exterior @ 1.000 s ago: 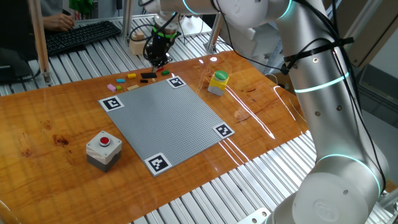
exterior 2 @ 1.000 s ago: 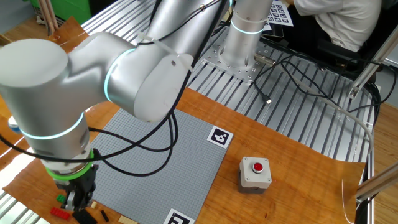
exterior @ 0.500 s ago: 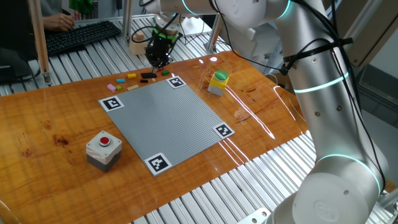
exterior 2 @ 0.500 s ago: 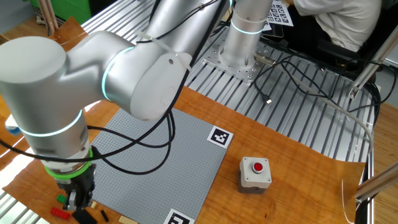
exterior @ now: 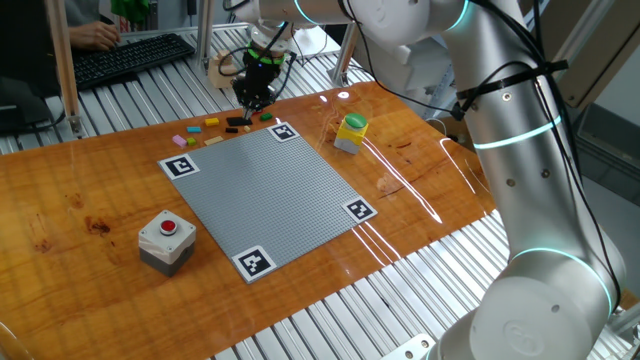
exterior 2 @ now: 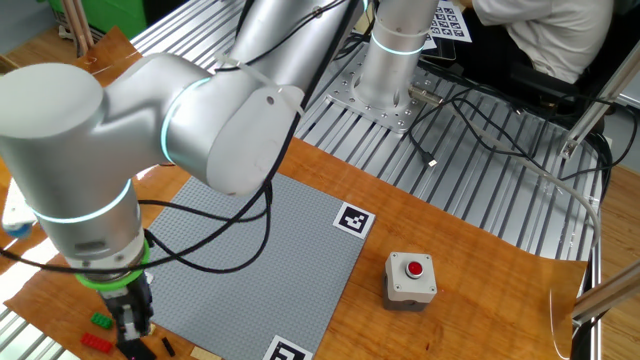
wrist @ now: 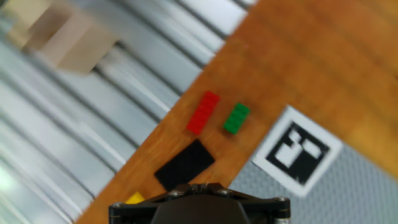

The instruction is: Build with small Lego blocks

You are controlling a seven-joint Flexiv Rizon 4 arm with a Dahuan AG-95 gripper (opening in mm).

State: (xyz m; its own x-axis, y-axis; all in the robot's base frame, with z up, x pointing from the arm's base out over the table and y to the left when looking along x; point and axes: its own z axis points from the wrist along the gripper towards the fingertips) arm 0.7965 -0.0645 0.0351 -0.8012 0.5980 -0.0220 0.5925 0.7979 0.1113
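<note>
At the left of the table in one fixed view sits a grey box with a round red push button (exterior: 166,240), well apart from the work, probably a stop switch kept within reach but out of the arm's way. Next comes the large grey studded square baseplate (exterior: 270,190), lying flat on the orange-brown wooden table (exterior: 90,190) with black-and-white printed marker tags (exterior: 181,166) at its corners, likely there so the cameras can locate the plate. Just beyond its far edge lie the small Lego blocks, a loose row of tiny plastic bricks in pink, yellow, orange, tan, black and green (exterior: 210,123), laid out beside the plate as stock to pick from rather than on it; nothing is built on the plate yet, so the task looks barely begun. Above the right end of that row hangs the black two-finger gripper (exterior: 254,97) of the silver arm. Its fingers are closed, but whether they carry a brick cannot be told from any view; the hand view shows only the dark body at the bottom edge. That view does show a flat black plate brick (wrist: 185,165), a red brick (wrist: 203,112) and a green brick (wrist: 236,118) lying apart on the wood near the table edge. Further right stands a yellow container with a green top (exterior: 350,131), clear of the baseplate.
</note>
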